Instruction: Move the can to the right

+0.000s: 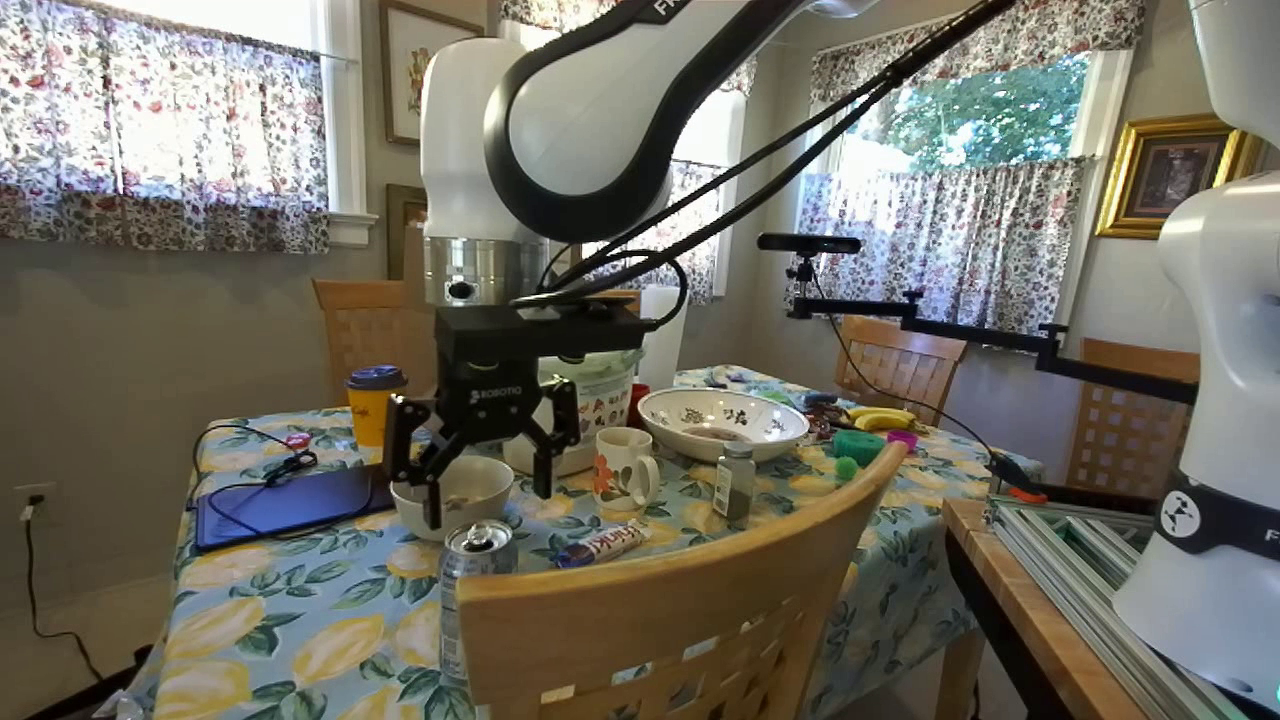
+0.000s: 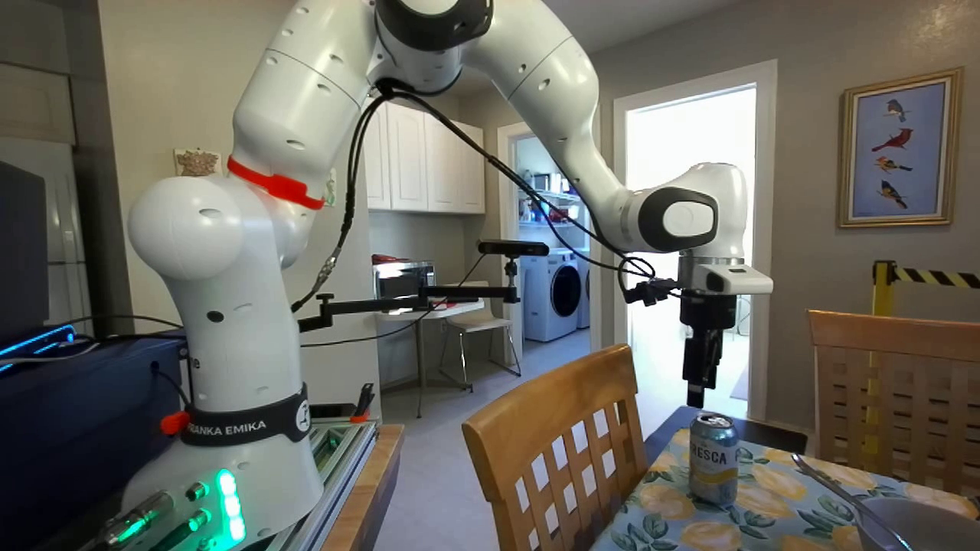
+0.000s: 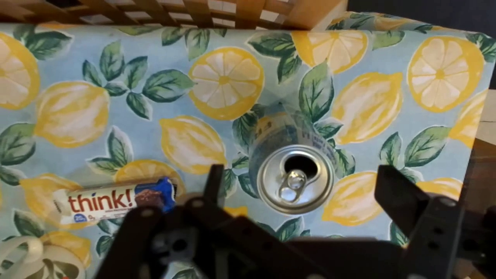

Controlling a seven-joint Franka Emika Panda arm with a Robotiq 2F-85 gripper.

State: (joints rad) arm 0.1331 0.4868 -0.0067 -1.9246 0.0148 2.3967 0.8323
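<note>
Can [image 2: 713, 463] stood upright on the table [image 1: 330, 590], top opened, bowl [image 1: 408, 512] placed nearby. End effector [image 1: 488, 503] held just above the can, released, fingers [image 1: 543, 475] spread. In the wrist view, can's top is framed between them; snack bar [image 3: 116, 199] laid to one side, mug [image 3: 54, 259] partly cut off.

One can [image 3: 294, 178] is counted. One gripper [image 1: 487, 498] is noted above the can, bearing two fingers [image 1: 543, 470]. One wrapped bar [image 3: 116, 201] is recorded near the can, and one mug [image 1: 618, 475] farther from it. Bowls number two: one small bowl [image 1: 412, 512] near the can, one wide bowl [image 1: 765, 425] well apart from it. One utensil [image 2: 850, 499] lies near the can. One jar [image 1: 735, 490], one lidded cup [image 1: 370, 410] and one flat blue item [image 1: 265, 520] are found away from the can. Wooden chairs [image 1: 650, 620] number at least four in an exterior view, one near the can.
</note>
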